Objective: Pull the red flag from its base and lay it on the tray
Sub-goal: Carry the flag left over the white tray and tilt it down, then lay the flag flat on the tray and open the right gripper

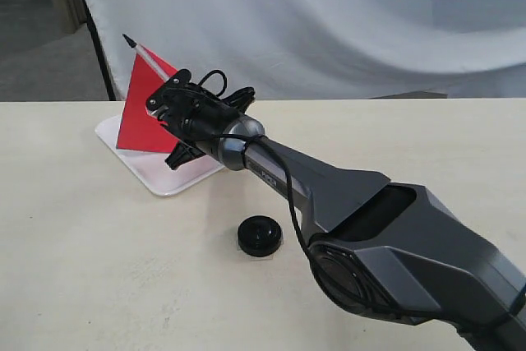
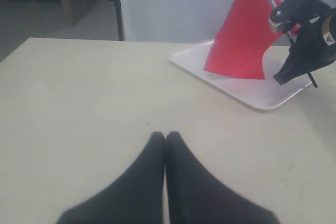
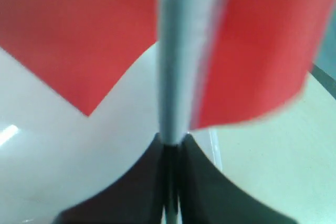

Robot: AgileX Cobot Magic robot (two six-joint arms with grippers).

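My right gripper is shut on the pole of the red flag and holds it tilted above the white tray, the black tip pointing up and left. In the right wrist view the silver pole runs out from between the fingertips of the gripper, with red cloth on both sides over the tray. The black round base sits alone on the table, in front of the tray. In the left wrist view my left gripper rests shut and empty above the table, facing the flag and tray.
A white cloth backdrop hangs behind the table's far edge. The right arm stretches diagonally from the lower right across the beige table. The left arm is outside the exterior view.
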